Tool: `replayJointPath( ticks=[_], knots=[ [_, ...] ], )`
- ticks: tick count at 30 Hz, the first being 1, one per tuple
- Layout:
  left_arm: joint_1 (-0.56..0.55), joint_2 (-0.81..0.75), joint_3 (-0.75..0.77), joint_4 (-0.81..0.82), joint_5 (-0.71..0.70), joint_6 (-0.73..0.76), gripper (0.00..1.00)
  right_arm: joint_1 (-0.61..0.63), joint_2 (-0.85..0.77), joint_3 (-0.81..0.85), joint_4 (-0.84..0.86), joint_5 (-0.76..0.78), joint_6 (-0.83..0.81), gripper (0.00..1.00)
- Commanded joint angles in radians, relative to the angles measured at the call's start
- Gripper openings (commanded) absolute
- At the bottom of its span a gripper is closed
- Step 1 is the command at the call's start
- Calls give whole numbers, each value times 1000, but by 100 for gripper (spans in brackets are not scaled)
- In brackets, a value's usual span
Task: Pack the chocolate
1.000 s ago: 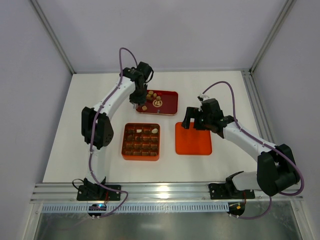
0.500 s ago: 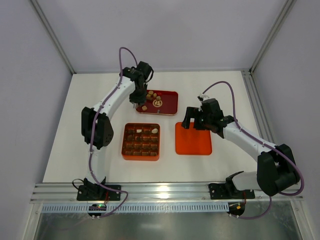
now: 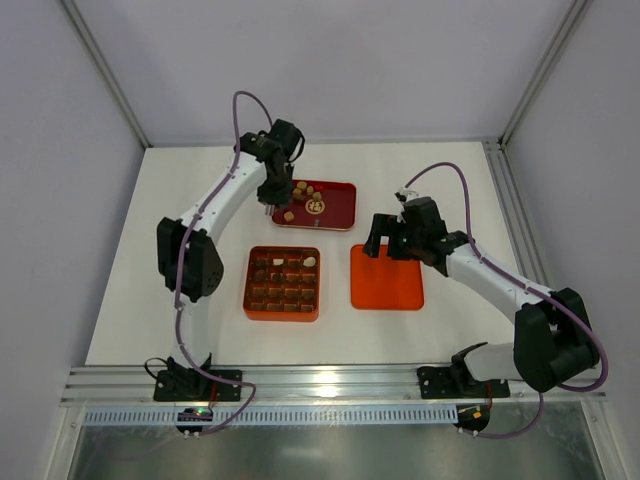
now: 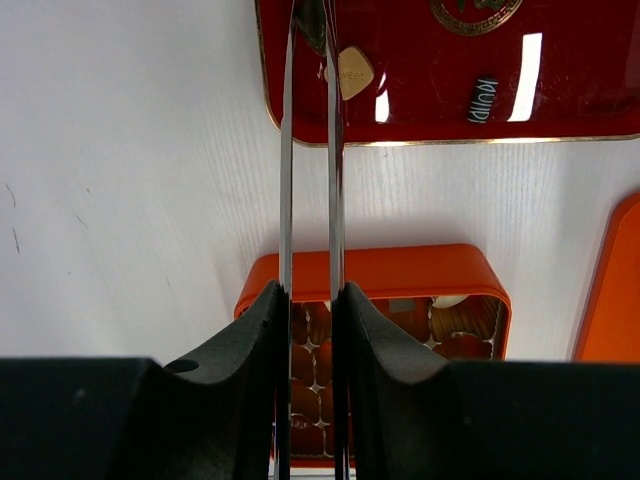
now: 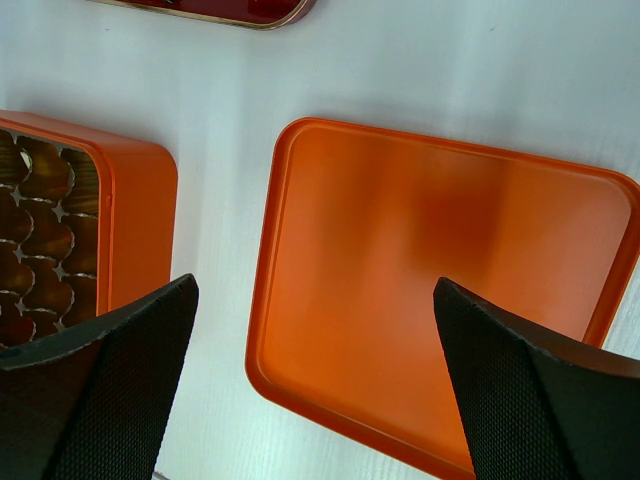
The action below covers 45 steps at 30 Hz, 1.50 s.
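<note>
Several small brown chocolates (image 3: 305, 190) lie in a dark red tray (image 3: 340, 212). My left gripper (image 3: 272, 192) hangs over the tray's left end, shut on a pair of metal tweezers (image 4: 285, 170). The tweezers' tips reach into the tray (image 4: 560, 100), with a dark piece (image 4: 311, 20) between them, next to a cream heart-shaped chocolate (image 4: 353, 70). The orange grid box (image 3: 248, 285) holds two cream pieces (image 3: 310, 262) and a few brown ones. My right gripper (image 3: 385, 240) is open above the flat orange lid (image 3: 387, 277), touching nothing.
The box (image 4: 370, 270) sits just below the tray, with the lid (image 5: 440, 280) to its right and a strip of white table between them. In the right wrist view the box's wall (image 5: 140, 220) shows at the left. Frame posts stand at the table's far corners.
The left arm's elbow has shifted slightly to the left while its gripper stays at the tray. The right arm has not moved.
</note>
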Motion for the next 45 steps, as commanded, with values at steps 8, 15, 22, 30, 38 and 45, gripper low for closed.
replayJointPath(
  ticks=[8, 15, 22, 30, 38, 45],
  knots=[
    [-3, -102, -22, -4, 12, 10, 28, -6, 0, 16, 29, 13, 5, 100],
    [-7, -115, -30, -7, 10, 8, 28, -7, -6, 16, 26, 13, 5, 100],
    [-11, -125, -32, -10, 13, 8, 28, -6, -9, 15, 26, 16, 5, 100],
    [-16, -141, -42, -13, 15, 10, 28, -6, -16, 13, 24, 18, 9, 100],
    [-22, -181, -81, -7, 26, 4, 28, -6, -29, 10, 18, 24, 12, 100],
    [-30, -228, -125, -6, 35, -1, 28, -6, -35, 8, 13, 35, 18, 100]
  ],
)
